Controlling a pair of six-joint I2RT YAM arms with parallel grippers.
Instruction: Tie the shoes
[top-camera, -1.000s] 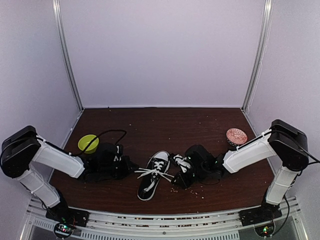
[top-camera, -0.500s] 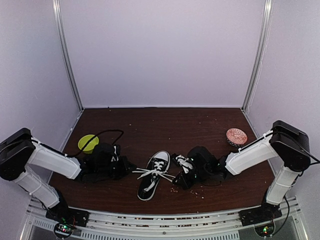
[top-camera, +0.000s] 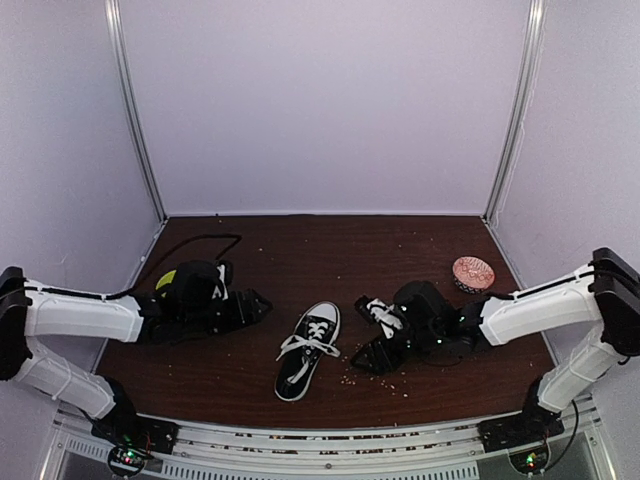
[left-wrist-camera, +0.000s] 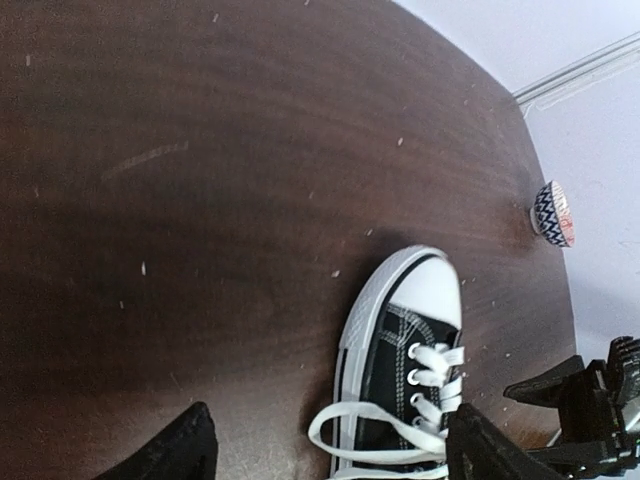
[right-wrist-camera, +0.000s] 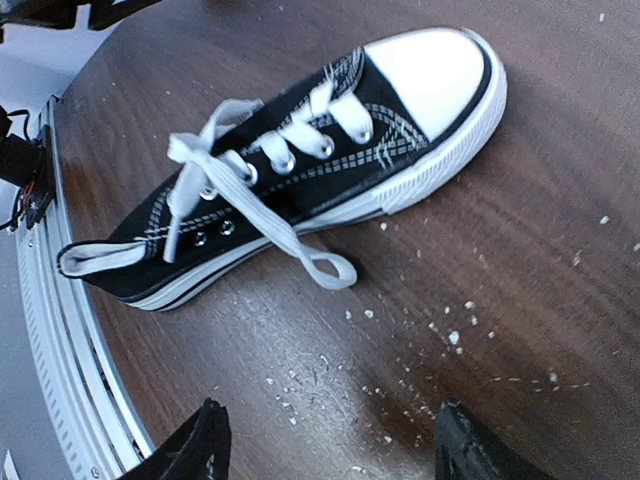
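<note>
The shoe (top-camera: 308, 350), a black low-top sneaker with a white toe cap, lies in the middle of the table with its toe pointing away. Its white laces (right-wrist-camera: 215, 165) are crossed in a knot over the tongue. One loop (right-wrist-camera: 326, 268) trails onto the wood on the right side, another loop (left-wrist-camera: 345, 425) on the left side. My left gripper (top-camera: 255, 303) hovers left of the shoe, open and empty. In the left wrist view that gripper (left-wrist-camera: 328, 432) frames the shoe (left-wrist-camera: 400, 360). My right gripper (top-camera: 368, 335) is right of the shoe, open and empty, over bare wood (right-wrist-camera: 330, 435).
A patterned bowl (top-camera: 472, 272) stands at the right; it also shows in the left wrist view (left-wrist-camera: 553, 212). A green bowl (top-camera: 165, 281) is mostly hidden behind the left arm. Crumbs (right-wrist-camera: 450, 336) are scattered right of the shoe. A metal rail (right-wrist-camera: 60, 330) runs along the near edge.
Both grippers were shut on the laces, pulling them outward. Both have now opened, let go and drawn back from the shoe. The laces lie slack.
</note>
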